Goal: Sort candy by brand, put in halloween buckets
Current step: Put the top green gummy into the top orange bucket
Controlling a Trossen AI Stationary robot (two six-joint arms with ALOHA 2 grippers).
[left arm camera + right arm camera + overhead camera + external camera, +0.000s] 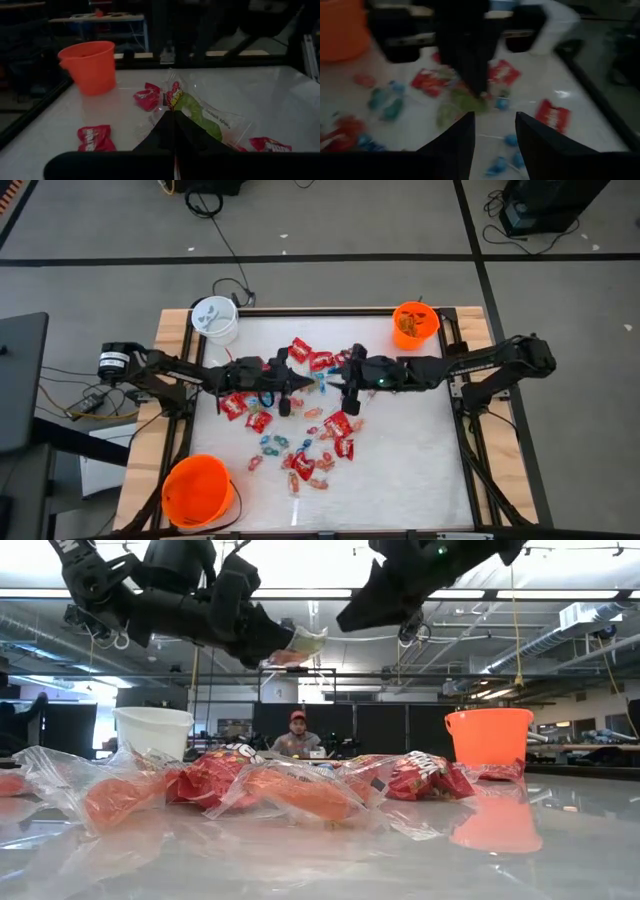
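My left gripper [173, 119] hangs over the middle of the table, shut on a clear-wrapped green candy [199, 113], which also shows in the low view as the green candy [306, 640]. My right gripper [493, 126] is open and hovers just to the right of it, facing the left gripper and touching nothing. Loose candy [300, 435] lies scattered below: red packets, blue pieces and pink clear-wrapped ones. The white bucket [215, 320] stands at the far left corner. The small orange bucket [415, 325] is at the far right, and the larger orange bucket [198, 490] at the near left. My left gripper pinches the green candy's clear wrapper by one end [171, 107] between its two shut fingers. The fingers slant down from the table's left. The candy is lifted clear of the table and sticks out past the fingertips [285, 648].
Red packets [93, 138] and more sweets lie on the table under both arms. Wooden frame rails [170, 380] run along the left and right sides. The near right part of the table [410, 470] holds no candy. A person [298, 738] sits far behind the table.
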